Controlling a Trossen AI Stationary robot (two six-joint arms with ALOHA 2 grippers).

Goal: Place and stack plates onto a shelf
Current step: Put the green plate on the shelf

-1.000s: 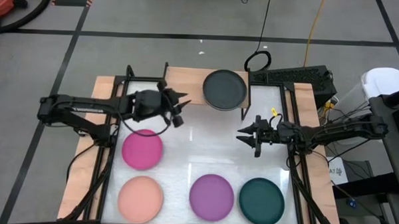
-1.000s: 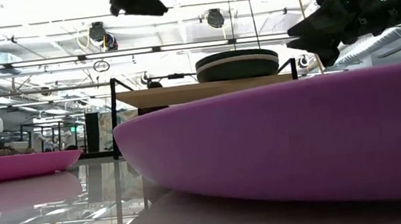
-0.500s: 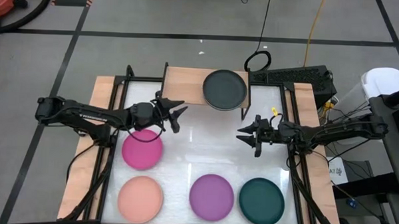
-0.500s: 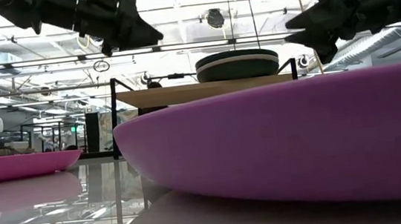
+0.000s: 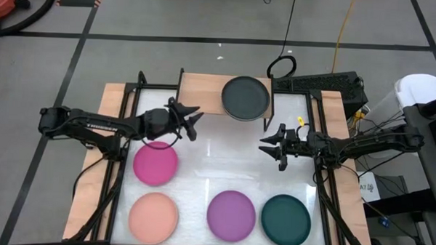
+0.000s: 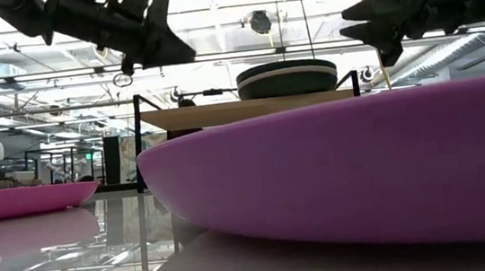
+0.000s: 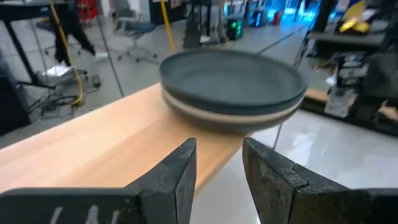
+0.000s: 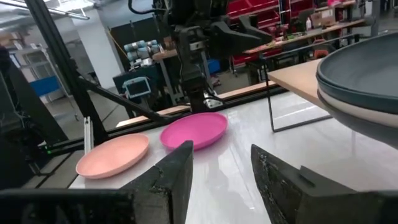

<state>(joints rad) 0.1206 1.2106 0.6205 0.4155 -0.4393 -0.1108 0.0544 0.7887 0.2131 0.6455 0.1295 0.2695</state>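
Dark left gripper (image 5: pixel 191 121): held above the table near the far edge, just off the shelf's near left corner; the fingers (image 7: pixel 177 171) are parted with nothing between them, as seen in its wrist view.
Dark right gripper (image 5: pixel 266 147): held above the table's right half, toward the middle of the table; the fingers (image 8: pixel 177 168) are spread and nothing is held.
Shelf (image 5: pixel 201 89): a light-wood board on thin black legs, set at the far edge of the table, about central.
Stack on the shelf (image 5: pixel 245 97): a charcoal plate is seen on top, at the right end of the board; a pale band (a beige plate, by its look) is seen under it in the low view (image 6: pixel 286 77), and how many plates lie beneath cannot be told.
Magenta plate (image 5: pixel 155 164): laid on the table's left half, nearer the left edge, just below the left gripper in the high view.
Salmon pink plate (image 5: pixel 153 217): laid at the near left corner.
Purple plate (image 5: pixel 231 215): laid at the near edge, about central (it fills the foreground of the low view).
Dark teal plate (image 5: pixel 286 220): laid at the near right corner, just beside the purple plate.
Table (image 5: pixel 224 163): a white glossy top framed by black rails.
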